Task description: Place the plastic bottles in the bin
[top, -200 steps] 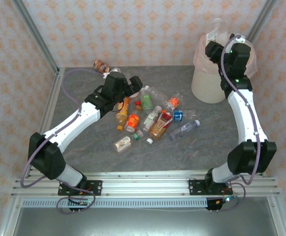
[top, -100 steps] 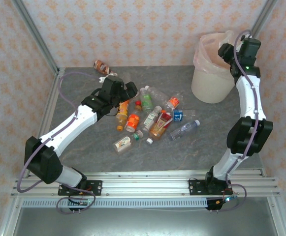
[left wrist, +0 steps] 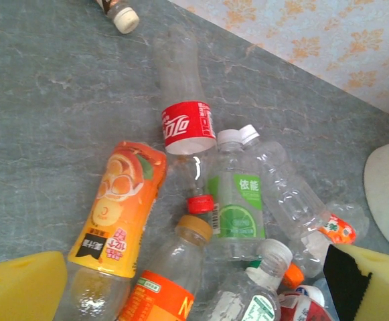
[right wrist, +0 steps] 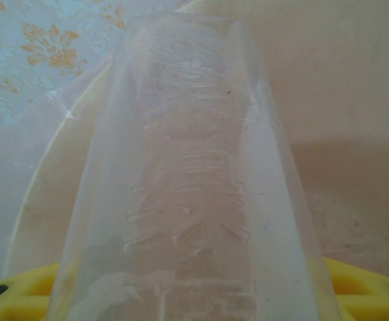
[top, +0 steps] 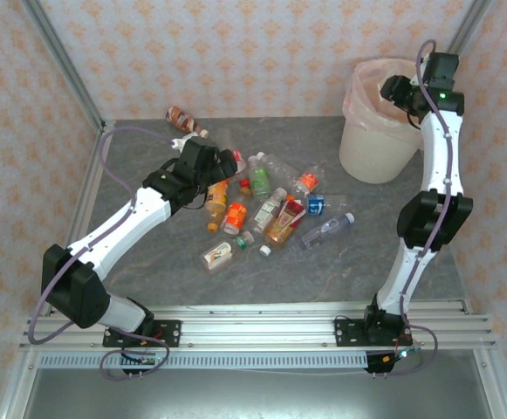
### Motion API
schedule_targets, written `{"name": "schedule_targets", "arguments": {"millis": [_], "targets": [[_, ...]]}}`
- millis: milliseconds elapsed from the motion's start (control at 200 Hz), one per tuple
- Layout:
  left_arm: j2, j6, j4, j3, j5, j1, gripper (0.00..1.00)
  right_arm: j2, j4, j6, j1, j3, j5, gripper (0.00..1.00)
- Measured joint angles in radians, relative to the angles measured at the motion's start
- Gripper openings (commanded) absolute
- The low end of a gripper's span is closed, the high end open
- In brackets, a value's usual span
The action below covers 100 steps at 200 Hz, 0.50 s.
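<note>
Over at 1 o'clock, the right gripper (top: 391, 90) is clamped on a ribbed clear bottle (right wrist: 194, 200) above the bin (top: 366, 153) — cream plastic, pink bag (top: 354, 98) liner. Left gripper (left wrist: 195, 284) fingers are spread wide over the bottle pile around 11 o'clock — a red Coca-Cola bottle (left wrist: 187, 127), a green 依能 bottle (left wrist: 236, 204) and an orange-fruit bottle (left wrist: 117, 214).

Lab robot cell: aluminium frame (top: 253, 330), wallpaper-print panels (top: 236, 52).

My pads (left wrist: 20, 287) are yellow — the table (left wrist: 47, 100) grey and marbled. I see an orange bottle (left wrist: 117, 200), a red-labelled bottle (left wrist: 187, 124), a green-labelled bottle (left wrist: 238, 200), a clear bottle (right wrist: 194, 187). The bin (top: 371, 153) is cream, its bag (top: 355, 96) pale pink; the wall (top: 236, 52) pink with orange flowers.
</note>
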Motion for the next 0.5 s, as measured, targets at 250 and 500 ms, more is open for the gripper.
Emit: {"name": "schedule_targets", "arguments": {"millis": [250, 500], "targets": [[-0.014, 0.001, -0.014, -0.027, -0.012, 0.006, 1.00, 0.083, -0.082, 0.009, 0.000, 0.092, -0.065, 0.59], [-0.018, 0.000, -0.018, -0.059, -0.028, 0.006, 1.00, 0.091, -0.093, 0.048, 0.000, 0.096, -0.134, 0.65]]}}
